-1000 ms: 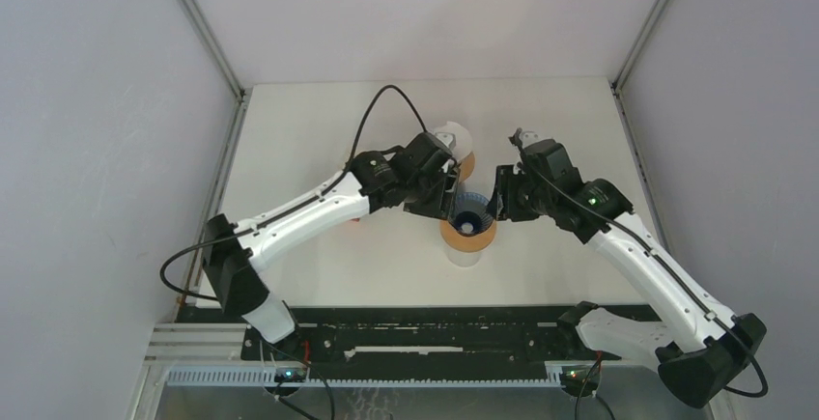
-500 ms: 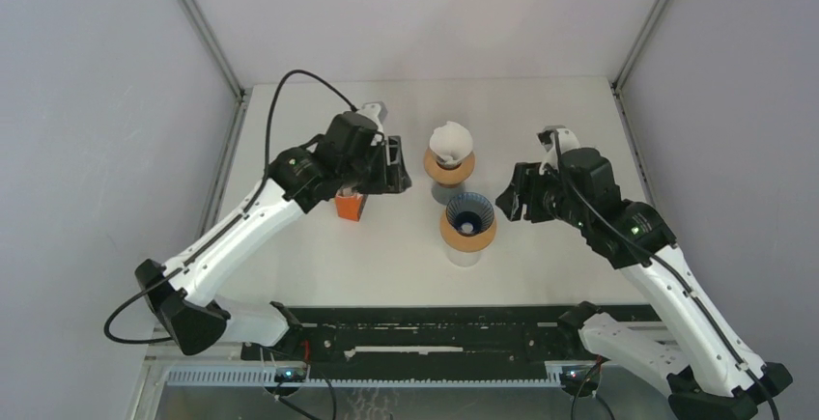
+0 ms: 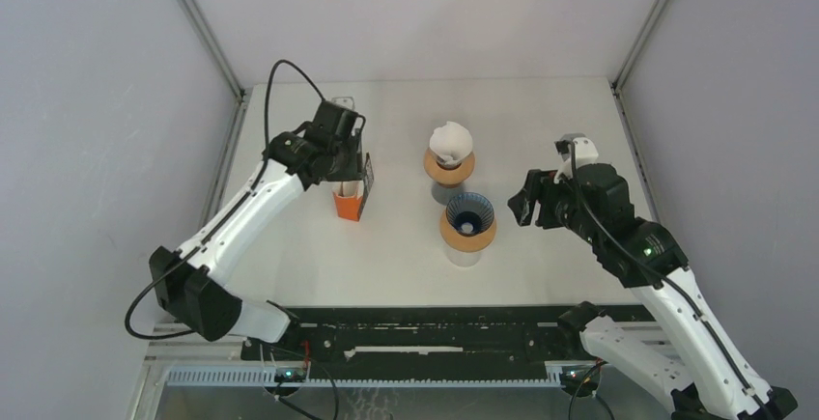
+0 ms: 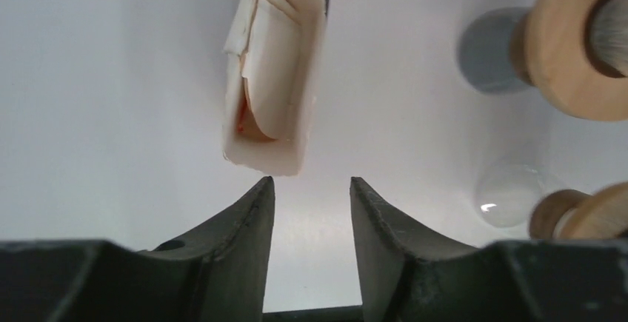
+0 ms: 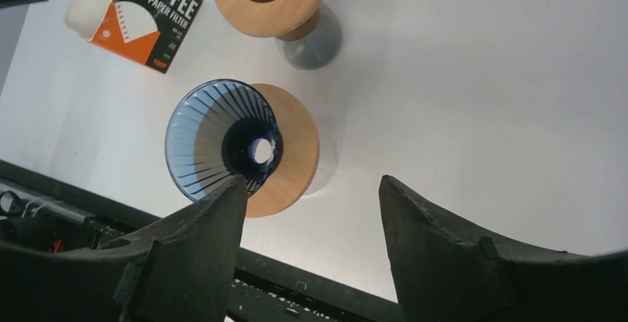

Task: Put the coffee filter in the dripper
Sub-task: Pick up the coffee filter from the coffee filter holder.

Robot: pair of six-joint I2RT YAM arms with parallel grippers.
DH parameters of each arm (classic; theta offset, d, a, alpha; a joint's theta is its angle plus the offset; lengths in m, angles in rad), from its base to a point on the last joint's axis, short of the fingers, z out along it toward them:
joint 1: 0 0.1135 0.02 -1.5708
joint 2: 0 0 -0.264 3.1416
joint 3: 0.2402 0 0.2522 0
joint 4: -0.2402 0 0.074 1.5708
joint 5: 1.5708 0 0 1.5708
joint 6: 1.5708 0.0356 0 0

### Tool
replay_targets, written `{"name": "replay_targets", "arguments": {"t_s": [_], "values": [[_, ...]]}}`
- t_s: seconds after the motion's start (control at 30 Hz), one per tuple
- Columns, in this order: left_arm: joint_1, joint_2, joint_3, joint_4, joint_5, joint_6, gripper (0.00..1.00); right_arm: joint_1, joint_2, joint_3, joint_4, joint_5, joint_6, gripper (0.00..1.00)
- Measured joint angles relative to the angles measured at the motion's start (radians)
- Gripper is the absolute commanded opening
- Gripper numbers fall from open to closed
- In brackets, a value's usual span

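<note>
Over the last second both arms have pulled away from the blue dripper (image 5: 215, 141), where they had been working close together. The left hand (image 4: 307, 189) has swung out to the filter box (image 3: 348, 205), and the right hand (image 5: 311, 189) has backed off to the right.

The coffee filters (image 4: 270, 70) stand packed on edge in the open top of that box, none drawn out. The box stands upright on the worktop (image 3: 541, 111), well left of the dripper. The left hand hangs above it, pointing down, its jaws at a moderate gap with nothing between them; the box lies just beyond the fingertips, not yet between them.

The blue dripper sits empty on its wooden collar (image 5: 296, 152), over a clear glass vessel (image 3: 464, 254). The right hand hovers beside it, spread wide and holding nothing. Behind stands a second dripper (image 3: 450, 164), already carrying a white filter (image 3: 450, 137).

Assessment: the task is at the fetching stage. The next move requires pinching a single filter from the stack; lifting several together or tipping the box are the risks.
</note>
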Motion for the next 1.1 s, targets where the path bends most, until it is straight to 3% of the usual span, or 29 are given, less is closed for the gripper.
{"name": "replay_targets", "arguments": {"t_s": [0.17,0.37,1.1], "values": [[0.01,0.103,0.0,0.0,-0.046,0.051,0.34,-0.004,-0.055,-0.026,0.011,0.06,-0.006,0.78],[0.012,0.201,0.003,0.002,-0.105,0.099,0.3,-0.016,-0.077,-0.031,0.024,0.103,-0.009,0.79],[0.024,0.382,0.063,0.031,-0.217,0.173,0.27,-0.052,-0.057,-0.066,0.035,0.143,-0.024,0.79]]}}
